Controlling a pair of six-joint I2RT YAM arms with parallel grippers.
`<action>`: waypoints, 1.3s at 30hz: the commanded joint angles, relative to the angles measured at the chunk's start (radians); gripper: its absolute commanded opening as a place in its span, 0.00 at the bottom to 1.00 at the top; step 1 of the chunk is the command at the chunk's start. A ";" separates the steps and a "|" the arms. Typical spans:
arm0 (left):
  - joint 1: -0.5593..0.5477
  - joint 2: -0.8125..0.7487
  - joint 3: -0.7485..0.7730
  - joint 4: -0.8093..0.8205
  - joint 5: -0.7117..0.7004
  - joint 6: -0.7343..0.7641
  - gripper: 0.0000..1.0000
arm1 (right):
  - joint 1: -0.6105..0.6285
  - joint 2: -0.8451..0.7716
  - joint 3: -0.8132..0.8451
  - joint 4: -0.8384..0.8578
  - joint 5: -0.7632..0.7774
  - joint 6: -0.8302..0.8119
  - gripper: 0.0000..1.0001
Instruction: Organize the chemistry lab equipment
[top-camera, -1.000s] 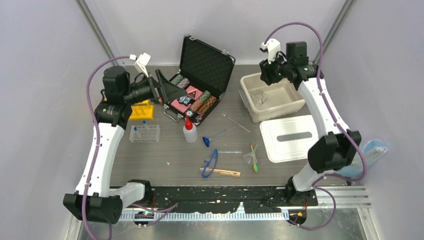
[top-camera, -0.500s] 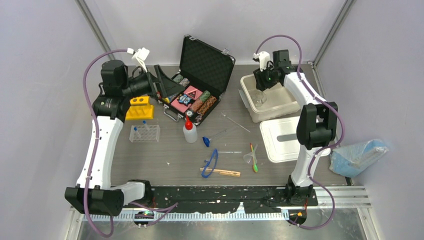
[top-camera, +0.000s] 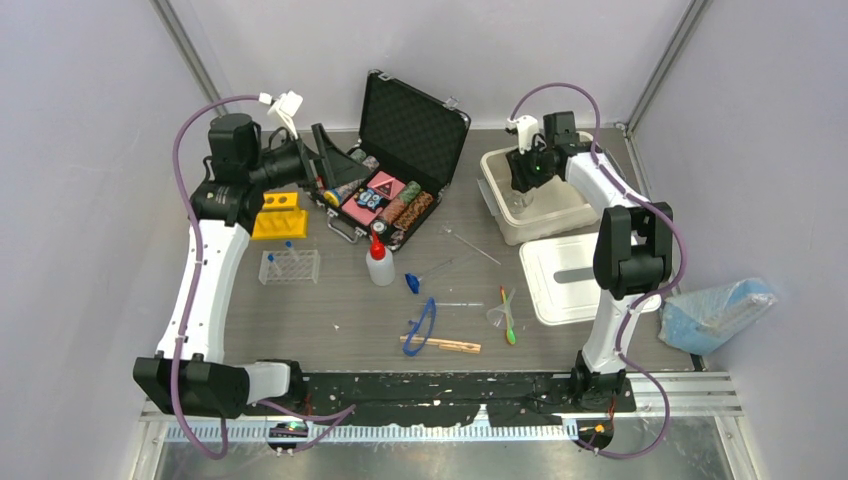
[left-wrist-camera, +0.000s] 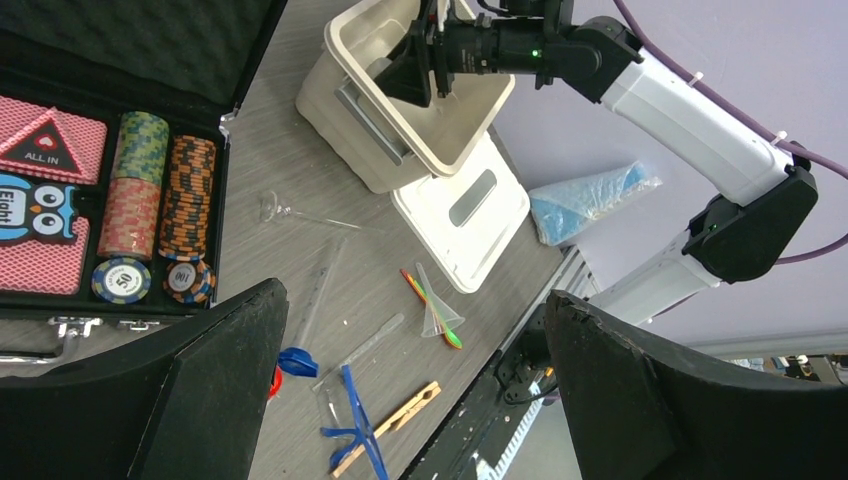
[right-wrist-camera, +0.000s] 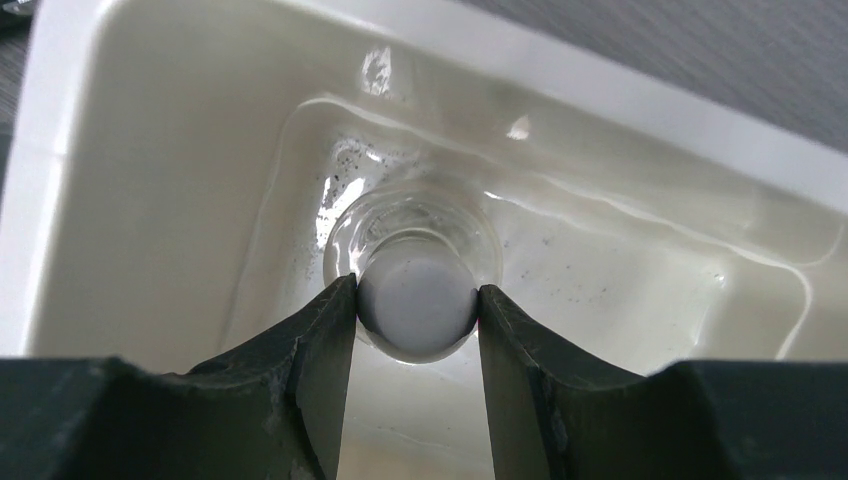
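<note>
My right gripper (right-wrist-camera: 417, 296) is shut on the round neck of a clear glass flask (right-wrist-camera: 415, 250), held inside the cream bin (right-wrist-camera: 150, 150); from above, that gripper (top-camera: 522, 180) sits over the bin's left part. High over the left side of the table my left gripper (top-camera: 335, 170) is open and empty. Between its fingers the wrist view looks down on the funnel (left-wrist-camera: 436, 308), green spatula (left-wrist-camera: 452, 338), wooden clamp (left-wrist-camera: 400, 420) and blue goggles (left-wrist-camera: 352, 420). The yellow rack (top-camera: 278, 215), clear rack (top-camera: 289, 266) and red-capped squeeze bottle (top-camera: 379, 262) stand at the left.
An open black case (top-camera: 405, 150) of poker chips lies at the back centre. The bin's white lid (top-camera: 578, 275) lies flat in front of the bin (top-camera: 497, 195). A blue-capped tube (top-camera: 425, 275) and a thin glass rod (top-camera: 470, 245) rest mid-table. A blue bag (top-camera: 715, 310) sits off the right edge.
The right arm folded back and its gripper moved left and down into the bin, still holding the flask. The left gripper moved slightly toward the back over the case.
</note>
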 joint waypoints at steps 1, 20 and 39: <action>0.006 0.005 0.047 0.008 -0.004 0.013 1.00 | 0.001 -0.022 -0.031 0.065 -0.020 0.013 0.11; 0.008 -0.029 0.035 -0.045 -0.034 0.116 1.00 | 0.000 -0.152 -0.085 0.071 -0.050 0.009 0.76; 0.040 -0.186 -0.084 -0.134 -0.097 0.408 1.00 | 0.280 -0.491 -0.083 -0.319 -0.077 -0.129 0.72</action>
